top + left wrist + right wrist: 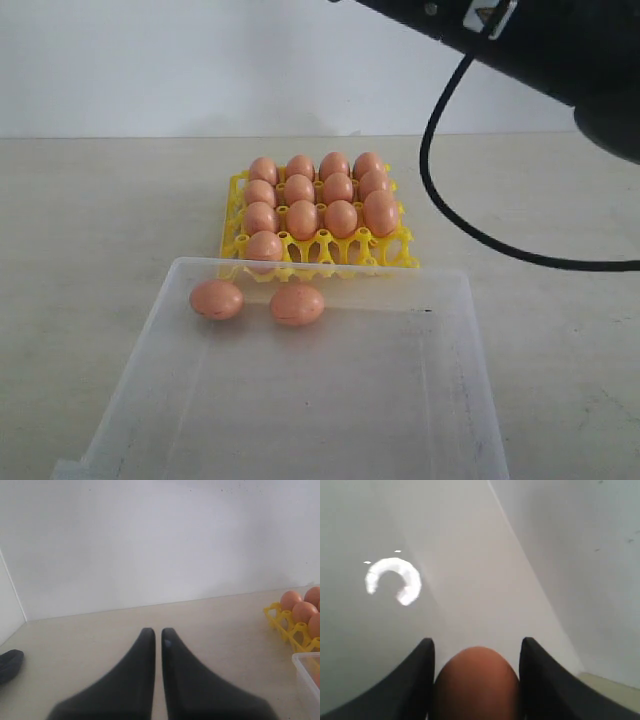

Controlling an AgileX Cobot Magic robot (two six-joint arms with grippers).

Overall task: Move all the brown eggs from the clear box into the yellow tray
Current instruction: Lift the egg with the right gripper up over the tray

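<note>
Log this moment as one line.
right gripper: holding brown egg | left gripper: shut, empty | clear box: two eggs inside | yellow tray: three cups free

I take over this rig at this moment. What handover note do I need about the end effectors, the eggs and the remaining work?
Left end effector: shut, empty.
Right end effector: shut on one brown egg.
Yellow tray: thirteen eggs seated, three front cups free.
Clear box: two loose eggs near its far wall.
To do: place the held egg, then those two.
</note>
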